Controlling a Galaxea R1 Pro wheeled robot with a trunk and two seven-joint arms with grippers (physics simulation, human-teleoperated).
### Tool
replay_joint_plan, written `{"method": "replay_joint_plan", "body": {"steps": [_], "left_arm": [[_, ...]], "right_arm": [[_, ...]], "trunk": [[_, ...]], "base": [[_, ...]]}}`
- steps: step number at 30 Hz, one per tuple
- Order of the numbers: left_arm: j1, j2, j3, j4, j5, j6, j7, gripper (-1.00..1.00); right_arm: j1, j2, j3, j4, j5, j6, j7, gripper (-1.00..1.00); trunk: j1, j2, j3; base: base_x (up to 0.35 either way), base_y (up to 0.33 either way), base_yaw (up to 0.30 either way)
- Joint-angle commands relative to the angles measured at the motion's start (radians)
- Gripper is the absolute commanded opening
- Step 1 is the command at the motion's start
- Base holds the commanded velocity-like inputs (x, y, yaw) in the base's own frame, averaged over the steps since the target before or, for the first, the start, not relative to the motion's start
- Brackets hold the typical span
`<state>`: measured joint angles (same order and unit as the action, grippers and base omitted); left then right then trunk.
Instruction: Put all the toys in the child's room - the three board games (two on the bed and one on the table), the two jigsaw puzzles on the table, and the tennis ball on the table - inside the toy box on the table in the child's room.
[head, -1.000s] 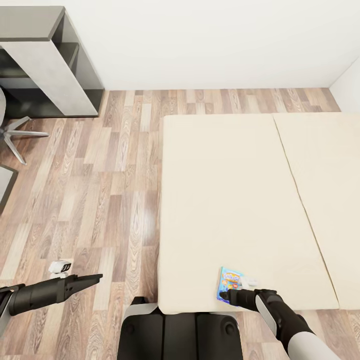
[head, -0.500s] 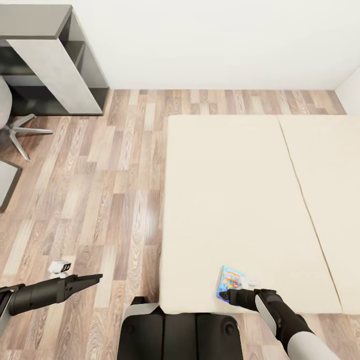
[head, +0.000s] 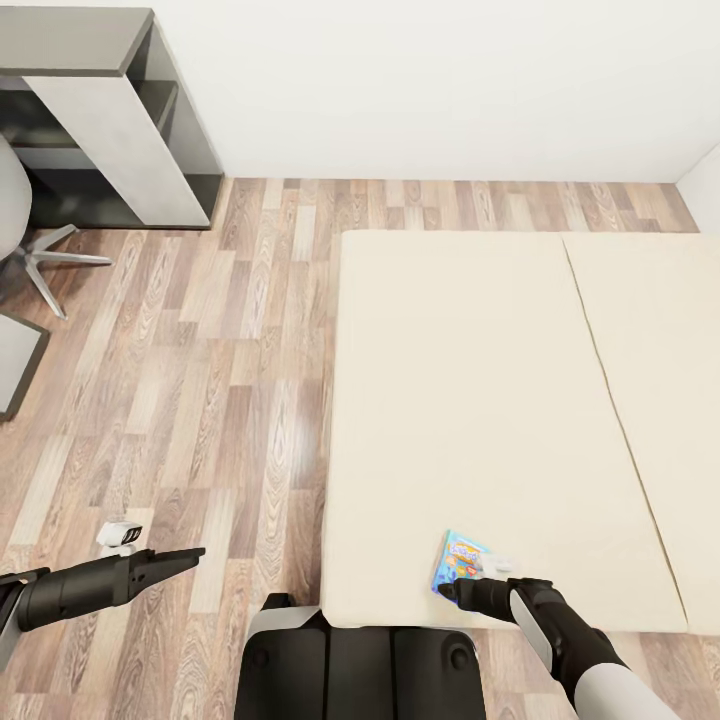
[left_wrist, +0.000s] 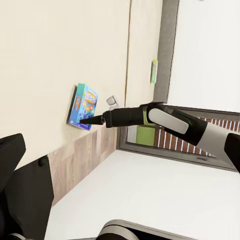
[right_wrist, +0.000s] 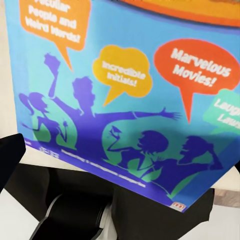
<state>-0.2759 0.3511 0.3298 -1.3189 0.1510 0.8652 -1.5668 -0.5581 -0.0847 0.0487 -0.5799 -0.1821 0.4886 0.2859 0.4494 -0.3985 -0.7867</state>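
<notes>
The left arm points right, low on the near left, its left gripper (head: 185, 556) drawn to a narrow dark tip, its jaw state not readable. The right arm bends in from the near right, elbow out, forearm pointing left. The right gripper (head: 452, 590) tapers to a point, closed or not unclear.

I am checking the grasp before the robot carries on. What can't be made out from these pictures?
- Right end effector: head view, too small to tell whether it grips the board game.
- Board game's top edge: right wrist view, cut off by the frame.
- Left end effector: head view, fingers overlap, opening unclear.
- Chair: head view, cut by the left edge.
</notes>
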Motion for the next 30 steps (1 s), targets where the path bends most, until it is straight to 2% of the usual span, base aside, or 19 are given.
{"method": "replay_joint_plan", "body": {"steps": [1, 30], "left_arm": [[0.000, 0.000, 0.000, 0.000, -0.001, 0.010, -0.004, 1.00], [0.000, 0.000, 0.002, 0.000, -0.001, 0.011, -0.004, 1.00]], "right_arm": [[0.000, -0.001, 0.005, -0.001, -0.010, 0.005, -0.003, 1.00], [0.001, -0.002, 0.005, -0.001, -0.010, 0.005, -0.003, 1.00]], "trunk": [[0.001, -0.001, -0.001], [0.001, -0.001, -0.001]], "base": [[0.000, 0.000, 0.003], [0.000, 0.000, 0.000]]}}
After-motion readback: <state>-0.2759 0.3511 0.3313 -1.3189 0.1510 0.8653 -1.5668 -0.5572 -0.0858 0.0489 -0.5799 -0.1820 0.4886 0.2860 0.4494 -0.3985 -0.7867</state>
